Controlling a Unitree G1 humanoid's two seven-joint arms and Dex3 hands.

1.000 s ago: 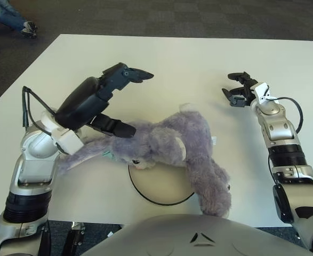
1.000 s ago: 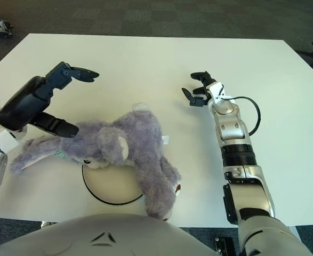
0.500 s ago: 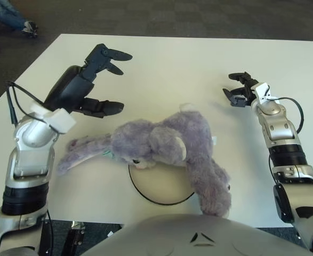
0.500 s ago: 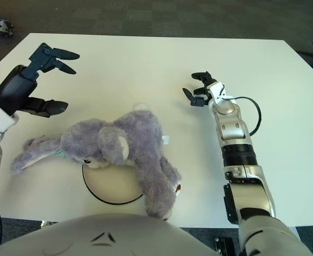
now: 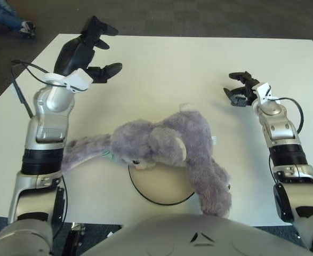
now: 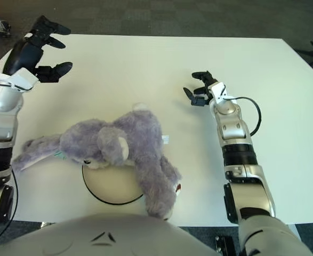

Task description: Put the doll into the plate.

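You have the grey plush doll [image 5: 167, 146] lying across the far half of the cream plate [image 5: 161, 186] near the front edge of the white bench [image 5: 161, 69], its long ears trailing left onto the bench. Your left hand [image 5: 89, 50] is raised well apart from it at the far left, fingers spread and empty. Your right hand [image 5: 242, 90] shows at the right, fingers loose, gripping nothing.

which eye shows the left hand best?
Left eye view: the left hand sits fully in frame, open, over the table's far left corner. Right eye view shows it too, near the picture's left edge.
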